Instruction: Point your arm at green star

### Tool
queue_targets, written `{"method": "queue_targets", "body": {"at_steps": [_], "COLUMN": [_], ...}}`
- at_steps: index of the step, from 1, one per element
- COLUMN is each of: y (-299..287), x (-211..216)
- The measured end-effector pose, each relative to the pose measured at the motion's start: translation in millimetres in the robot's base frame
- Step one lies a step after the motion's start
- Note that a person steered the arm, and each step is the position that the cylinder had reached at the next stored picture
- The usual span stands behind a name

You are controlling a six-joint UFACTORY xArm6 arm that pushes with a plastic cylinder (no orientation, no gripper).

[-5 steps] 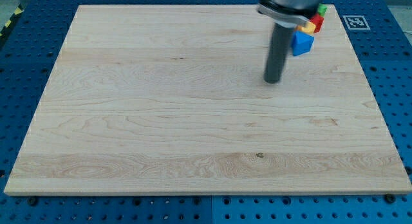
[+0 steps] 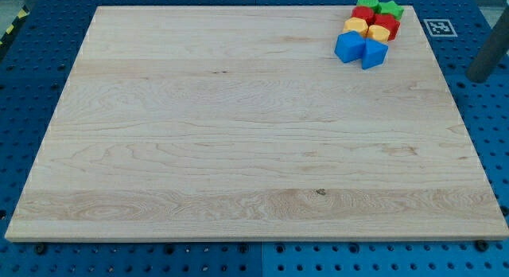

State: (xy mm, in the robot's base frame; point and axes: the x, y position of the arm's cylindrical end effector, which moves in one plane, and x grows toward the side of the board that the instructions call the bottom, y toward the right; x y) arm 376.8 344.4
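A pale wooden tabletop (image 2: 238, 134) lies on a blue pegboard. At the view's top right corner, small blocks huddle touching: a green star (image 2: 390, 9) beside a green round block (image 2: 367, 2), red (image 2: 385, 25) and yellow (image 2: 355, 25) blocks below them, then two blue blocks (image 2: 361, 49). My tip, the tool's end, can be made out just right of the tabletop; a dark rod (image 2: 487, 60) shows at the view's right edge, holding nothing.
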Motion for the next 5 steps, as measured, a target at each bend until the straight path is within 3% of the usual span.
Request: {"method": "queue_targets", "body": {"at_steps": [1,5], "y": [0,-13], "x": [-6,-180]}}
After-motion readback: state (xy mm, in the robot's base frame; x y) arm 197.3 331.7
